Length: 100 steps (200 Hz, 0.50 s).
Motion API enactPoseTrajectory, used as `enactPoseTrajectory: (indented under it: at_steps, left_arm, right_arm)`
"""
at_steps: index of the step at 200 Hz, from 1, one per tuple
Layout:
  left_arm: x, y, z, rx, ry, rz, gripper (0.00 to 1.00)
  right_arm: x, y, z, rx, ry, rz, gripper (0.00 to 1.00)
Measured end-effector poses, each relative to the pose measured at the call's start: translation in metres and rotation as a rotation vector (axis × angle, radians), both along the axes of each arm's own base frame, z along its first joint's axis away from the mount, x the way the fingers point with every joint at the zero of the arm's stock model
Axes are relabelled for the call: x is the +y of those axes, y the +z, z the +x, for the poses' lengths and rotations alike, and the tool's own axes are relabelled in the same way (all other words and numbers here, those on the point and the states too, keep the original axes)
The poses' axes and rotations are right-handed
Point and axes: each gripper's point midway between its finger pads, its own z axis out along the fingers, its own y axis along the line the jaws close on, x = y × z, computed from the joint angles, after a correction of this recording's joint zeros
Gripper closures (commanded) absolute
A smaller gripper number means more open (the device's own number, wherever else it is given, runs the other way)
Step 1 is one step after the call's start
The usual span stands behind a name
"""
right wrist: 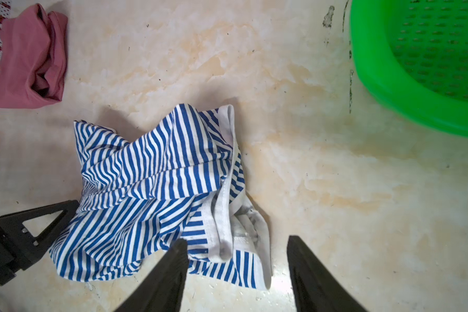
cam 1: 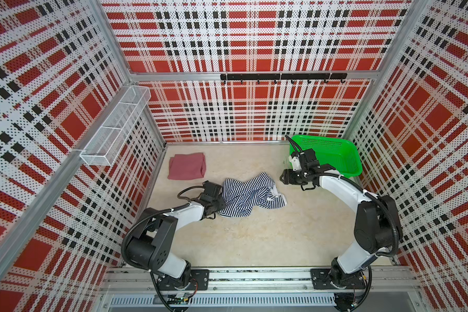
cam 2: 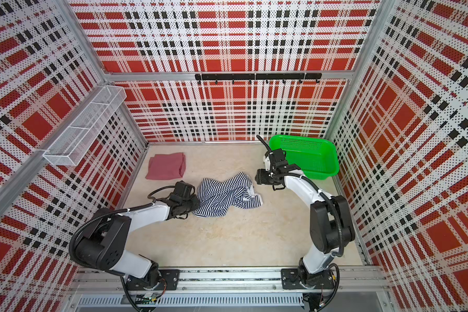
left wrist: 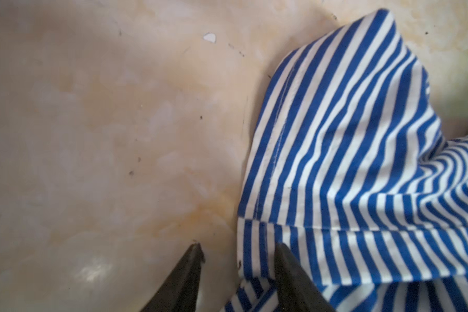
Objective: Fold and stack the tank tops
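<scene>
The striped tank top [left wrist: 349, 162] is a crumpled blue-and-white heap. The left gripper [left wrist: 239, 250] straddles its hem edge, fingers half open. The right gripper [right wrist: 235, 240] gapes empty near its white straps. The rose top [right wrist: 27, 59] sits folded, well apart.

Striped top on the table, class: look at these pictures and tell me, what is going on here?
Two robot arms are working on tank tops. The rose tank top lies folded at the back left of the table. The striped tank top lies crumpled in the middle. The left gripper is down at its edge, jaws apart astride the hem, not clamped. The right gripper hovers open over the other side, holding nothing.
</scene>
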Motion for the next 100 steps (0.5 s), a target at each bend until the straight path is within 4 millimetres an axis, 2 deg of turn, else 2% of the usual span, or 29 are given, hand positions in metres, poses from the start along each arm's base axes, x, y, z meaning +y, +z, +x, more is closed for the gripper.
enactPoseTrajectory:
  at_steps: [33,52,66,85,100]
  left_arm:
    - [-0.010,0.000,0.018,-0.018,-0.014,0.009,0.50]
    - [-0.014,-0.001,0.028,-0.028,-0.020,0.013,0.56]
    - [-0.017,-0.002,0.034,-0.036,-0.025,0.017,0.68]
    - [-0.019,-0.004,0.037,-0.039,-0.031,0.021,0.91]
    - [-0.019,-0.006,0.037,-0.034,-0.038,0.028,0.99]
  right_arm:
    - [0.014,-0.015,-0.021,0.027,0.057,-0.036,0.36]
    - [0.023,-0.024,-0.032,0.042,0.092,-0.054,0.36]
    - [0.028,-0.029,-0.038,0.051,0.108,-0.064,0.36]
    - [0.030,-0.030,-0.040,0.052,0.114,-0.067,0.36]
    - [0.031,-0.028,-0.040,0.047,0.117,-0.064,0.36]
